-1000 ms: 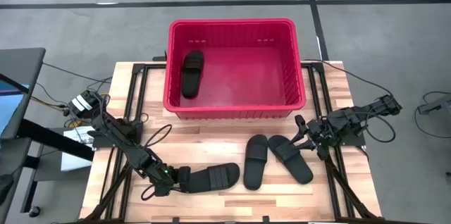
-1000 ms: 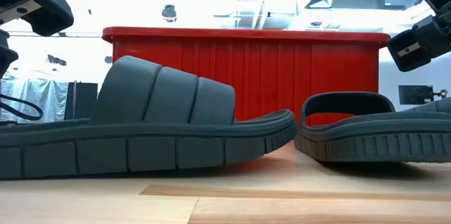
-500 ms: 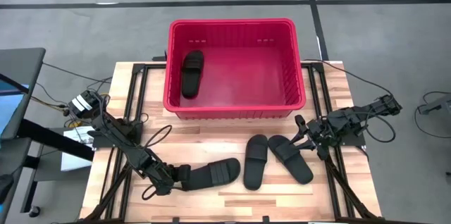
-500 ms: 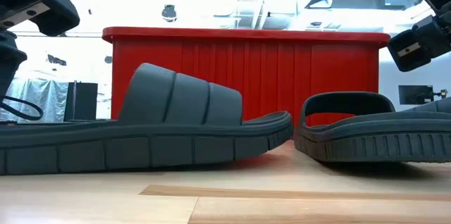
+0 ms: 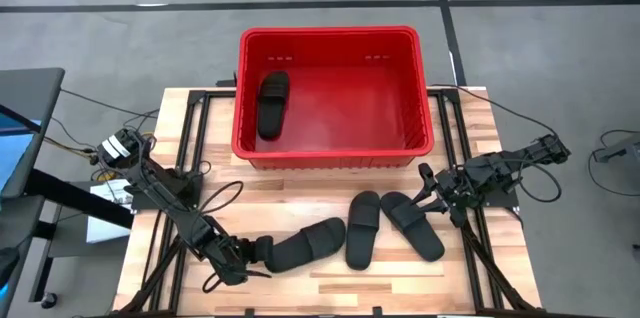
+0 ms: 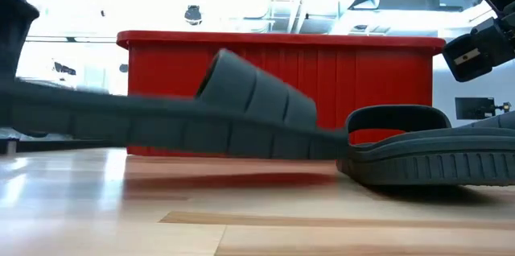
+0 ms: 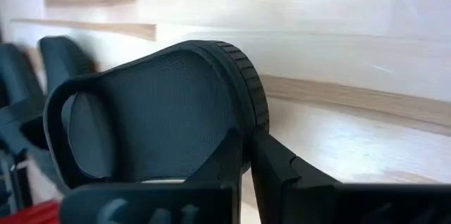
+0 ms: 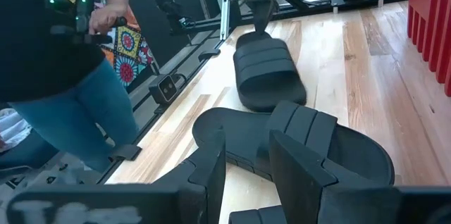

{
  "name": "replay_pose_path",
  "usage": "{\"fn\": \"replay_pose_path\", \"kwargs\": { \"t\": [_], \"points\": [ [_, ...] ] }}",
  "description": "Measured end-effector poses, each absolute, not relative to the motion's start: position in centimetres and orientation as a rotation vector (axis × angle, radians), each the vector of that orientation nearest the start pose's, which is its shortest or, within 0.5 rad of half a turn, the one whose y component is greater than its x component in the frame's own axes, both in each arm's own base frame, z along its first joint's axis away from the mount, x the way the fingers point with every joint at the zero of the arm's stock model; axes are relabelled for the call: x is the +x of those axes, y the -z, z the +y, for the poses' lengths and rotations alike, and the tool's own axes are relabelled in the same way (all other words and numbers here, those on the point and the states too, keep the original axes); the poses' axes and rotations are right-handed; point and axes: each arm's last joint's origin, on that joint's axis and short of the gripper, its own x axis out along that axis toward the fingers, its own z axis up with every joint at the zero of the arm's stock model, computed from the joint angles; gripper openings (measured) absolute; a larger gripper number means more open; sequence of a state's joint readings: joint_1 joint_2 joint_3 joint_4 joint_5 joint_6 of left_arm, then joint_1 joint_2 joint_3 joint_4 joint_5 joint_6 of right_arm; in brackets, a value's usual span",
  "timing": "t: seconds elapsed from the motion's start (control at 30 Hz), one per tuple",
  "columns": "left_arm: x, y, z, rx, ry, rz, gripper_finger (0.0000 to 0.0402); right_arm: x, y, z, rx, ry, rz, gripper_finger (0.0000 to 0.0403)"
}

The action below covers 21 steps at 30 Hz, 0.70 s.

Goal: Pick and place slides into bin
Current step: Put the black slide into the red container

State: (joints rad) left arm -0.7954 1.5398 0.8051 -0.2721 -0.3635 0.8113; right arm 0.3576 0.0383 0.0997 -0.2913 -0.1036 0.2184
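Since the earlier frames my left gripper has raised the heel end of its slide; a second ago that sole lay flat on the table, now in the low view it slants, heel end high and toe end down by the neighbouring sandal. The fingers are clamped on the heel rim, one on each side of the edge. The left arm reaches in from about 9 o'clock, folded low across the table's near-left corner, wrist pointing toward 3 o'clock.

Working outward: just beyond the lifted slide's toe, at 3 o'clock from it, lie two more slides, a middle one and a right one, close together at their far ends and splaying apart toward me. At 12 o'clock sits the red bin, with the fourth slide lying along its left wall.

My right gripper waits at 3 o'clock, just beside the right slide, fingers parted and holding nothing. A person stands at the table's near side.
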Motion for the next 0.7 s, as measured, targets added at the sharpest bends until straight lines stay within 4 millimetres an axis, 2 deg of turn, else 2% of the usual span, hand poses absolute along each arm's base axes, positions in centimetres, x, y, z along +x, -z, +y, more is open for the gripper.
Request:
{"fn": "replay_pose_path", "kwargs": {
  "t": [0.33,0.7],
  "points": [
    [20.1,-19.7,-21.2,1.317,0.668,0.736,0.0,8.4,-16.6,3.5,0.184,-0.432,0.279,0.0102],
    [20.1,-24.5,-23.6,1.22,0.512,0.643,0.0,8.4,-16.6,3.5,0.184,-0.432,0.279,0.0102]
  ]
}}
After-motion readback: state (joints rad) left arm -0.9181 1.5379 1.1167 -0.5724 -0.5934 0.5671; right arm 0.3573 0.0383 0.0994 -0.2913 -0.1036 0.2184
